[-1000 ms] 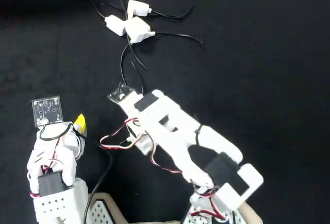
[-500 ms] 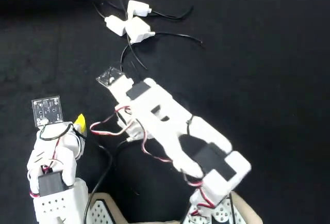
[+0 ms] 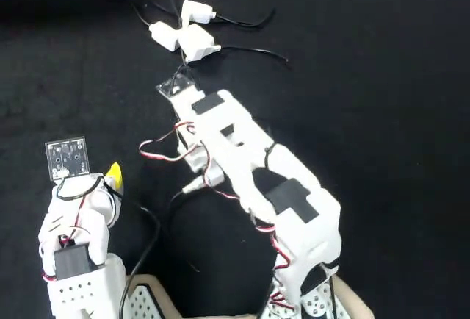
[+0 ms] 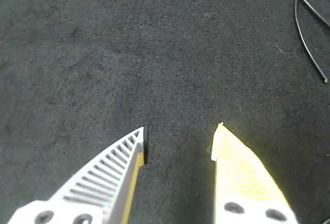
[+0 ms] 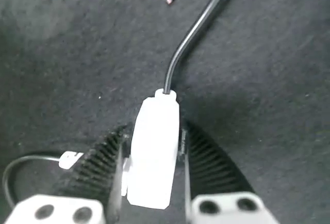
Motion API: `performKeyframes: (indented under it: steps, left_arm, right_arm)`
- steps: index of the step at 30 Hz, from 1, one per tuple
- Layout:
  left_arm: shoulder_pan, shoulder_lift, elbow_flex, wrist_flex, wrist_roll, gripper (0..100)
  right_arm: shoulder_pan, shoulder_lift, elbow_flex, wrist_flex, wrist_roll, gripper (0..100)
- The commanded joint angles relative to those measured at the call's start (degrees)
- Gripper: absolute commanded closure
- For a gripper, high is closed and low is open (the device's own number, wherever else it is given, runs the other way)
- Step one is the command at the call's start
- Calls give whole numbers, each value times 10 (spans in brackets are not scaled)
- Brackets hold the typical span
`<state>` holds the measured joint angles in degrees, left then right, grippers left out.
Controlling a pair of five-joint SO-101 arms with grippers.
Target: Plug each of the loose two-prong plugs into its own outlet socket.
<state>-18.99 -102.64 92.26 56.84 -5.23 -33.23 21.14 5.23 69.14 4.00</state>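
Right wrist view gives me the best read: the right tool (image 5: 153, 131) is clamped on a two-prong plug (image 5: 153, 152), one finger against each long side of its body; the left tool (image 4: 180, 131) hangs with its fingers apart over bare worktop (image 4: 103, 38), holding nothing.

In the high view the plug sits in that grip well short of the cluster of white socket blocks (image 3: 192, 40) at the far side of the worktop; I cannot tell whether it rests on the cloth or is lifted clear.

To do this step well, I judge that I should first learn which way the prongs point, since the fingers hide them; then I would pick one free block, line the plug's long axis up with its face, and push straight rather than at an angle; the blocks look light and unanchored, so a skewed push would likely shove one away instead of seating the prongs; the idle arm could brace the block.

The plug itself is a smooth white rectangular body with rounded corners; a thin black cord (image 5: 196, 30) leaves its far end and bends away across the cloth.
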Motion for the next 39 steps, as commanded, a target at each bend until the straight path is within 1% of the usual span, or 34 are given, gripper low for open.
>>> performKeyframes:
  steps: [1, 7, 9, 14, 18, 21, 24, 26, 28, 33, 35, 39]
  left_arm:
    - [-3, -4, -2, -17, 7, 787]
    - [-3, -4, -1, -17, 7, 787]
    - [-3, -4, -1, -17, 7, 787]
    - [-3, -4, -1, -17, 7, 787]
    - [-3, -4, -1, -18, 7, 787]
    - [4, -4, 3, -26, 7, 787]
    - [16, -7, 13, -33, 4, 787]
    - [17, -12, 15, -33, 4, 787]
    - [17, -15, 16, -33, 4, 787]
    - [17, -15, 16, -33, 4, 787]
    - [17, -15, 16, -34, 4, 787]
    - [17, -15, 16, -34, 4, 787]
  right_arm:
    - [11, -7, -62, -4, -2, 943]
    - [13, -4, -182, -5, -1, 966]
    - [26, 0, -222, -18, -1, 966]
    - [98, 48, -301, -122, -1, 962]
    - [144, 121, -367, -202, -1, 960]
    - [162, 183, -434, -246, -6, 890]
    - [161, 233, -502, -246, -6, 790]
    - [153, 256, -545, -221, -6, 740]
    - [145, 273, -581, -185, -6, 712]
    - [132, 291, -663, -95, -3, 698]
    - [132, 290, -713, -42, -2, 699]
    - [135, 285, -850, 105, -1, 701]
